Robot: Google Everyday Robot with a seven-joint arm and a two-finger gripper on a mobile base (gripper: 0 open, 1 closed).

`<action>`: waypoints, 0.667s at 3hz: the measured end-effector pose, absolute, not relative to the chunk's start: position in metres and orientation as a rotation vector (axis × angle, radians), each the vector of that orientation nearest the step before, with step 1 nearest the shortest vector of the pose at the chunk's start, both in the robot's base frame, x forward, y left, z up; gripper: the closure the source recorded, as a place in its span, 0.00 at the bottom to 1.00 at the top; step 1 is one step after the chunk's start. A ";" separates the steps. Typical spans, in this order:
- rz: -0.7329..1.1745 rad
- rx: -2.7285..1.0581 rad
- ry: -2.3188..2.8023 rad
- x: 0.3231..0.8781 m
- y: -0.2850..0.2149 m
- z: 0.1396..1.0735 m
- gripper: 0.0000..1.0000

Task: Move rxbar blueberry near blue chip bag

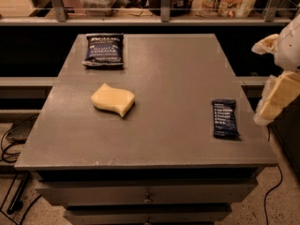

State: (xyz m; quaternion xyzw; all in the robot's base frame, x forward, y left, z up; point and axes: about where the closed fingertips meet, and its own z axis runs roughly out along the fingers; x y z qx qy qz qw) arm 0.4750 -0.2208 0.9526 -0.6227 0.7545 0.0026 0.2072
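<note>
Where the grey table's (164, 69) right edge is overhung, the pale cream two-finger gripper (268, 111) is recorded, tilted down and inward, above the surface and holding nothing visible. It is wide apart.

- Item 1: slim dark navy rxbar blueberry (225, 118) wrapper with lines of white text, laid flat just to the left of the claw near the table's right edge, close to it but apart from it, its long side running front to back.
- Item 2: pale yellow wavy-edged foam sponge (113, 99), lying farther left of the claw, well apart from the bar.
- Item 3: wide dark blue crinkly blue chip bag (104, 49) lettered "VINEGAR", lying flat farthest from the claw, at the far left corner.
- Item 4: grey drawer fronts (147, 196) noted below the tabletop, lower left of the claw.
</note>
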 end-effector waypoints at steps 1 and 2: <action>0.142 -1.712 2.068 0.519 -0.231 0.917 0.00; 0.137 -1.716 2.071 0.517 -0.230 0.917 0.00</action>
